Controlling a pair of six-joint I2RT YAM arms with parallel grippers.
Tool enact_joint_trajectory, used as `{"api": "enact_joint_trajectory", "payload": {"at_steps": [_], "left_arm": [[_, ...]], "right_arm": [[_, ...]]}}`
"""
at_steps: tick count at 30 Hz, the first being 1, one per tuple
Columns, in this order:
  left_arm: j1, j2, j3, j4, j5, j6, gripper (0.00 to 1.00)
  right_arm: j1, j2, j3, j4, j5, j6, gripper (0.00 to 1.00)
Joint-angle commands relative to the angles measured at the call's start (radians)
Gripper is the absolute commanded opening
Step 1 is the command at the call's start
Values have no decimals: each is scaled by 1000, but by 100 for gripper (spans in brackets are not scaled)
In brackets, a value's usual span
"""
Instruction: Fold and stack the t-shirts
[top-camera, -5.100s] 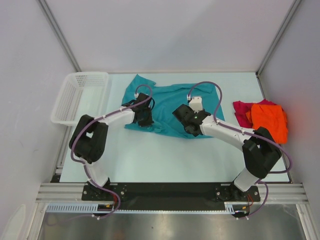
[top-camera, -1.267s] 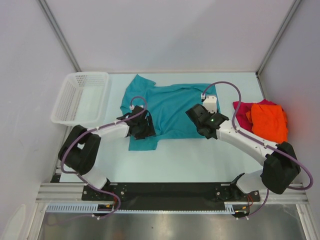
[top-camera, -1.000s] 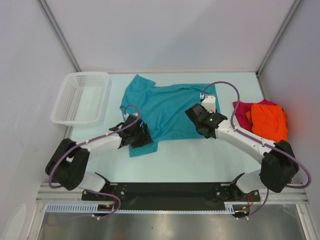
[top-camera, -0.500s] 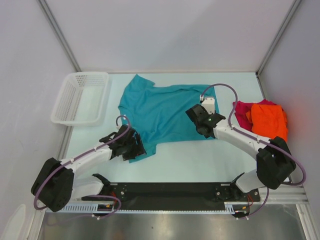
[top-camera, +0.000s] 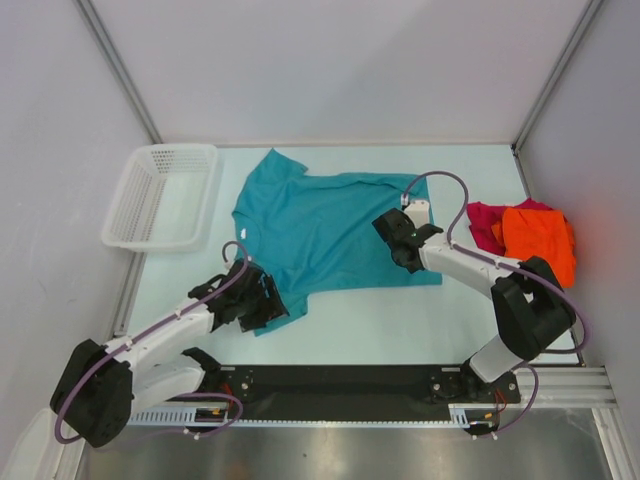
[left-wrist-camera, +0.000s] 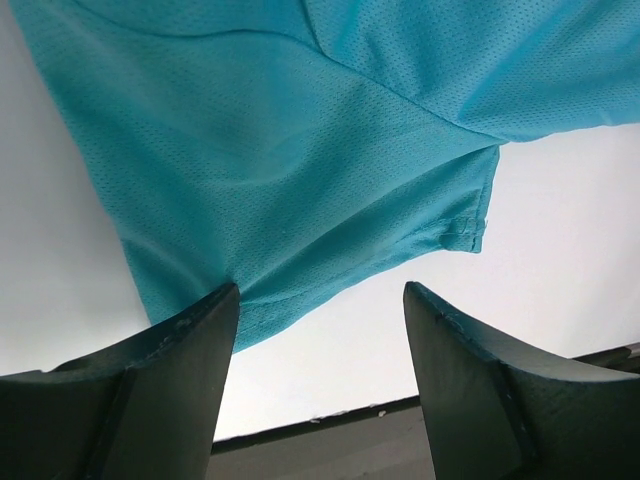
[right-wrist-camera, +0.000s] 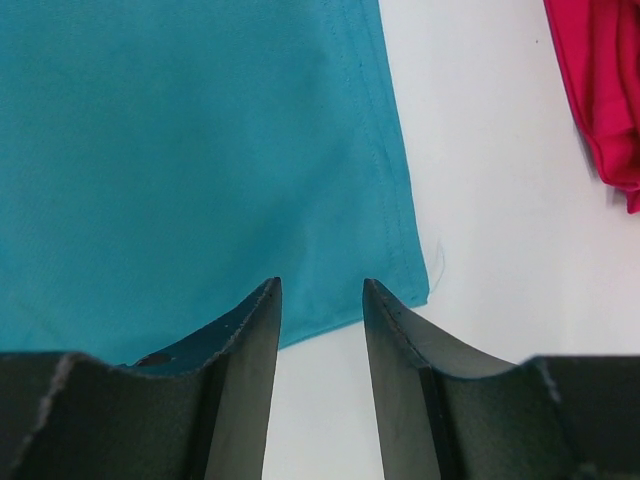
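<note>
The teal-blue t-shirt (top-camera: 320, 225) lies spread flat on the middle of the white table (top-camera: 360, 315), its collar toward the left and its bottom hem toward the right.

The left gripper (top-camera: 262, 305) sits at the shirt's near-left corner, over the near sleeve. In the left wrist view its two fingers (left-wrist-camera: 170, 380) stand wide apart. The sleeve's stitched edge (left-wrist-camera: 300, 150) runs across the gap at the fingertips, brushing the left one, with bare table showing between the fingers. Nothing is pinched; the jaws are released.

The right gripper (top-camera: 400, 243) rests low at the shirt's near-right part. In the right wrist view its fingers (right-wrist-camera: 240, 380) are parted more narrowly. The teal cloth (right-wrist-camera: 180, 150) ends at their tips, its hemmed corner just right of the right finger. These jaws are likewise released, gripping nothing.

There are three t-shirts. Besides the teal one, a magenta-red t-shirt (top-camera: 483, 222) and a bright orange t-shirt (top-camera: 540, 240) lie crumpled together at the right edge of the table, the orange partly on top. One white mesh basket (top-camera: 118, 195) stands at the far left.
</note>
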Motion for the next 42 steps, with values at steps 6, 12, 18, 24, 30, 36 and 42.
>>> {"api": "enact_joint_trajectory", "payload": {"at_steps": [6,12,18,24,30,36,42], "left_arm": [[22,-50,-10,-147,26,-6,73],[50,-56,14,-160,48,14,73],[64,-55,36,-177,57,26,74],[65,-75,59,-208,78,32,73],[70,-79,83,-252,95,58,73],[73,-138,91,-318,104,72,74],[73,-149,131,-329,80,78,74]], "right_arm": [[-64,102,-63,76,-46,46,43],[-54,115,-112,63,-70,104,43],[-20,78,-156,26,-89,164,43],[38,0,-165,-78,-99,244,43],[106,-91,-219,-175,-109,334,43],[140,-194,-264,-263,-108,388,44],[189,-192,-201,-338,-73,434,44]]}}
